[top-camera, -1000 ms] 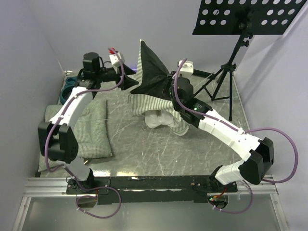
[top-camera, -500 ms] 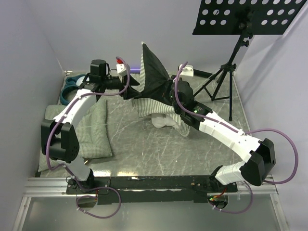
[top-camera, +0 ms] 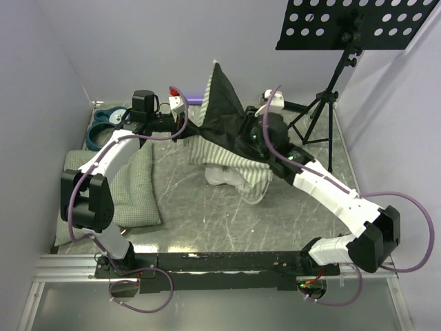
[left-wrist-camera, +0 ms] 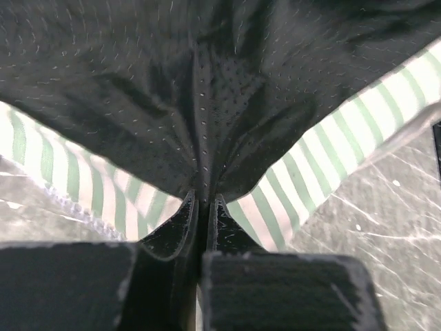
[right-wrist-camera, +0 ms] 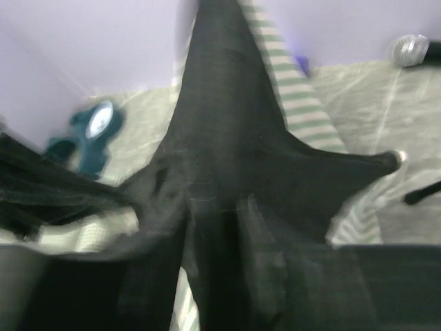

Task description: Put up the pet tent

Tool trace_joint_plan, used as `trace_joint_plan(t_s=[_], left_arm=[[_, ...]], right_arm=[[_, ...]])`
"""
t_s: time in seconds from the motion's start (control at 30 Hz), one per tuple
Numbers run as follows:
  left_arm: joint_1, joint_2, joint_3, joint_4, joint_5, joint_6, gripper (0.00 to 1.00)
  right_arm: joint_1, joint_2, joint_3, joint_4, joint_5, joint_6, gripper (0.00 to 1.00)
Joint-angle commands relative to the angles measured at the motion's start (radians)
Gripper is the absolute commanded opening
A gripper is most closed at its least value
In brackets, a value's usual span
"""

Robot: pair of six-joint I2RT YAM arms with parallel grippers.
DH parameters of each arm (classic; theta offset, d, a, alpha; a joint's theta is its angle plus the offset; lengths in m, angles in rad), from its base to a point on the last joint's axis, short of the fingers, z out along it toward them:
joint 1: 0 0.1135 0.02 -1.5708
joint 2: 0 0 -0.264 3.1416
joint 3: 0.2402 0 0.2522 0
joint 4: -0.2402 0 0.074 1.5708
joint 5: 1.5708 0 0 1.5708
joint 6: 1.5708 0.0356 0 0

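Note:
The pet tent (top-camera: 222, 153) lies crumpled at the table's back middle, with green-and-white stripes below and black lining (top-camera: 224, 103) pulled up into a tall peak. My left gripper (top-camera: 191, 129) reaches in from the left. In the left wrist view it (left-wrist-camera: 204, 207) is shut, pinching a fold of the black lining (left-wrist-camera: 207, 103) above the striped edge (left-wrist-camera: 324, 165). My right gripper (top-camera: 250, 131) is at the tent's right side. In the blurred right wrist view it (right-wrist-camera: 218, 200) stands open, its fingers apart, with black lining (right-wrist-camera: 227, 103) lying between and ahead of them.
A flat green-checked cushion (top-camera: 127, 183) lies at the left. A teal object (top-camera: 103, 124) sits in the back left corner. A black music stand (top-camera: 358, 24) on a tripod (top-camera: 313, 131) stands at the back right. Walls close in on the left, back and right.
My left gripper moved down and shut on the black lining. My right gripper, shut before, has opened. The black peak shifted right.

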Motion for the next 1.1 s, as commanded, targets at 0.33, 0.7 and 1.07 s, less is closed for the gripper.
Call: trace_joint_plan(t_s=[0.33,0.7,1.07], left_arm=[[-0.068,-0.161,0.091,-0.188,-0.068,0.362,0.01],[-0.114,-0.241,0.091,-0.189,-0.073,0.375,0.01],[-0.125,-0.281,0.103,-0.225,-0.053,0.381,0.07]], right_arm=[[-0.176,0.061,0.542,-0.630,-1.101,-0.855,1.00],[-0.119,0.376,0.802,-0.908,-1.155,-1.135,0.95],[-0.099,0.396,0.692,-0.772,-1.020,-1.169,0.03]])
